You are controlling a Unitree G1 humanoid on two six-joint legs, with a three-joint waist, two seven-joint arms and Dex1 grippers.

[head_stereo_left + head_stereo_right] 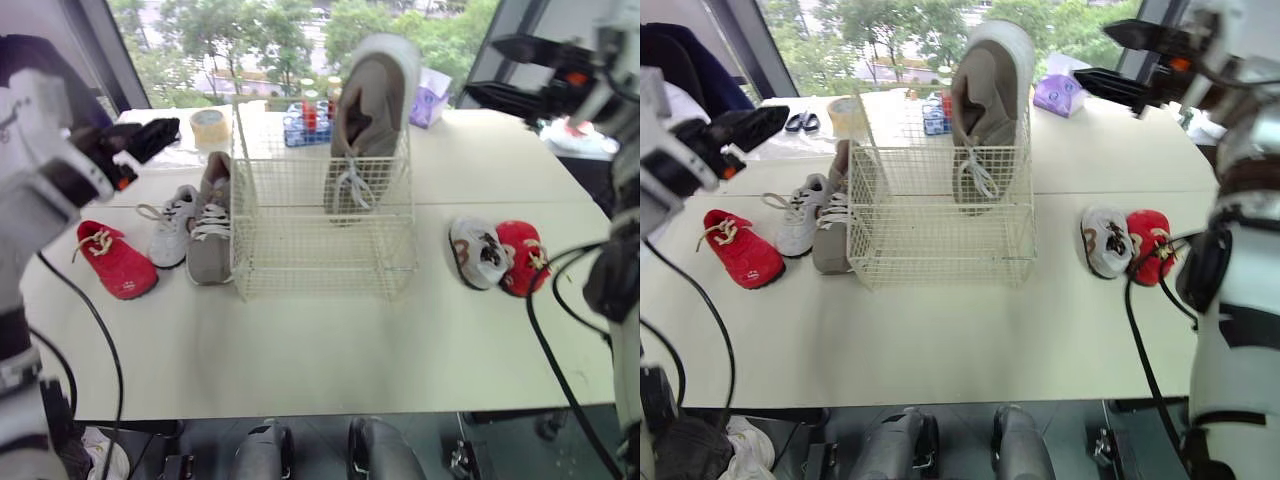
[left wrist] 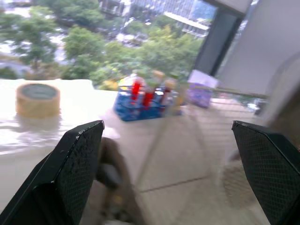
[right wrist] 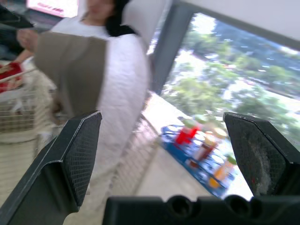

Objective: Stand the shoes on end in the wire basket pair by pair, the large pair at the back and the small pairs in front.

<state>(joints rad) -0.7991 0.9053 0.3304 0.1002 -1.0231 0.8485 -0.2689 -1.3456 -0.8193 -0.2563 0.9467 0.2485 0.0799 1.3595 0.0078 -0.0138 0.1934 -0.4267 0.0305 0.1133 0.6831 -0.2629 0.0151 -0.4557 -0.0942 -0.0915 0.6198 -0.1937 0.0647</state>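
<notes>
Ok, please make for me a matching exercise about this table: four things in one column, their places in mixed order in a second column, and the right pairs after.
Things
1. grey shoe with thick white sole
2. white and grey sneaker
3. white and brown small shoe
4. tape roll

Places
A. right of the wire basket, next to the right red shoe
B. far side of the table, behind the basket's left corner
C. on end inside the basket
D. left of the basket, between the left red shoe and the flat-lying grey shoe

Pairs: 1-C, 2-D, 3-A, 4-B
</notes>
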